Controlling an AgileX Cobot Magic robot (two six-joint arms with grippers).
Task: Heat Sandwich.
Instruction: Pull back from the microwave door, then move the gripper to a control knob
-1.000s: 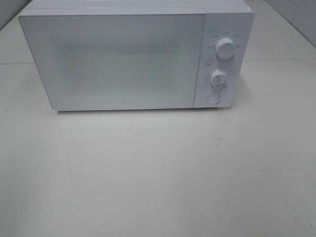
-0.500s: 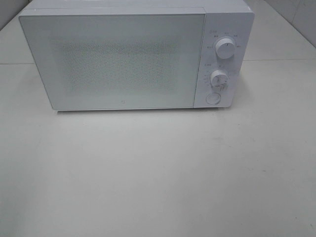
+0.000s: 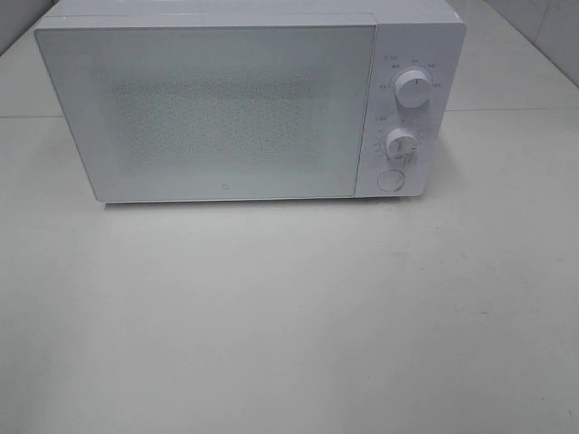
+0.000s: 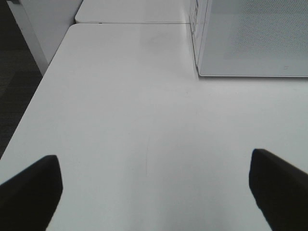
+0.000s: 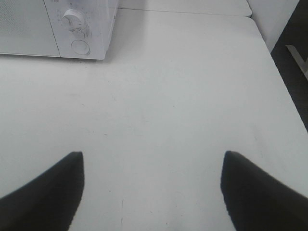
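two grippers hang open over the table (image 3: 289, 316), each above bare white top. the left gripper (image 4: 154, 192) has its dark fingers (image 4: 30, 192) spread wide with nothing between them, and the microwave (image 4: 250, 38) stands ahead of it and off to one side, well apart. the right gripper (image 5: 151, 192) is likewise released, its fingers (image 5: 43, 195) parted with only the tabletop showing in the gap; ahead of it we see the microwave's control end. from the high camera we see the microwave at the back of the table, its door (image 3: 208, 113) shut and its speckled window giving no look inside. on the panel to the right of the door sit an upper knob (image 3: 412, 91), a lower knob (image 3: 401, 143) and, below them, a round button (image 3: 390, 180). we cannot tell where the sandwich is: no view shows it, and the shut door hides the inside.
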